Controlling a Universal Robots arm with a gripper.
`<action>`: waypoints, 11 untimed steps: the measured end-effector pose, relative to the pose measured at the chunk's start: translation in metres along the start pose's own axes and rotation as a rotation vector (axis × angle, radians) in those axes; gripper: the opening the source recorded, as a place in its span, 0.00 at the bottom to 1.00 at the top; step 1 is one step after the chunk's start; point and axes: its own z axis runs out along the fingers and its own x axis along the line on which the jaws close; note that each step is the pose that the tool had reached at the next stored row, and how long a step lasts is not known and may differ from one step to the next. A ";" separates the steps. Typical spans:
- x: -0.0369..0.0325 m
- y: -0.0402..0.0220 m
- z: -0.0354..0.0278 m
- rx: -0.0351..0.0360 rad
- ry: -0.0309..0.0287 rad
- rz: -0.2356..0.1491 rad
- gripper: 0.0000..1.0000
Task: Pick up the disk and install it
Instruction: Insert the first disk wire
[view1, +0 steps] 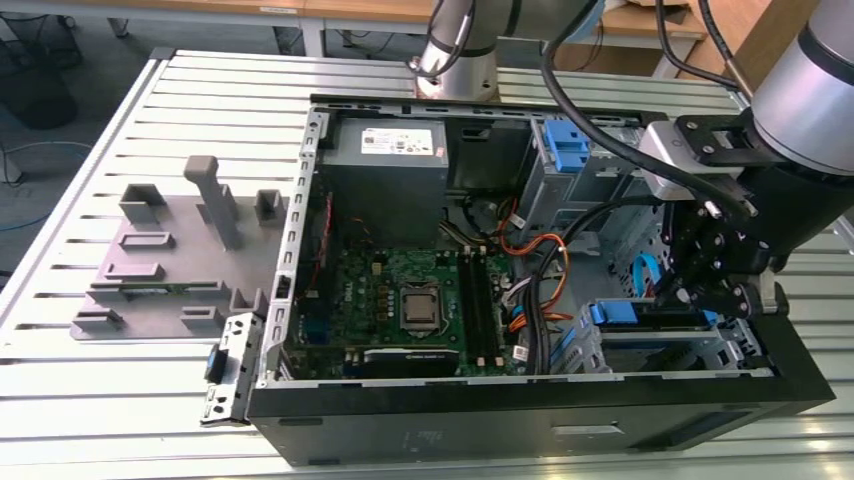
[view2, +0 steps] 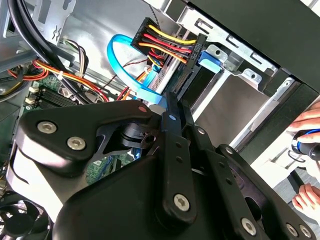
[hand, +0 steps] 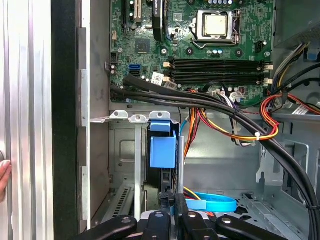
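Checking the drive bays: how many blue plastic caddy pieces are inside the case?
2: one blue caddy in the rear bay beside the power supply, one in the front bay under the gripper. Others may be hidden.

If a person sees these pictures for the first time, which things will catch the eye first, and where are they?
The open computer case dominates the exterior view, with its green motherboard lying inside. At that view's right the robot's black hand hangs over the drive cage, where the disk with its blue rails sits in its slot. In the first wrist view a blue tab stands out against grey metal.
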 end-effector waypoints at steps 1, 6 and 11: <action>0.0000 0.0000 0.0001 0.0000 -0.0001 0.000 0.16; 0.0000 -0.0005 0.0008 0.0000 -0.0002 0.000 0.16; 0.0000 -0.0004 0.0021 0.0000 -0.0002 0.000 0.16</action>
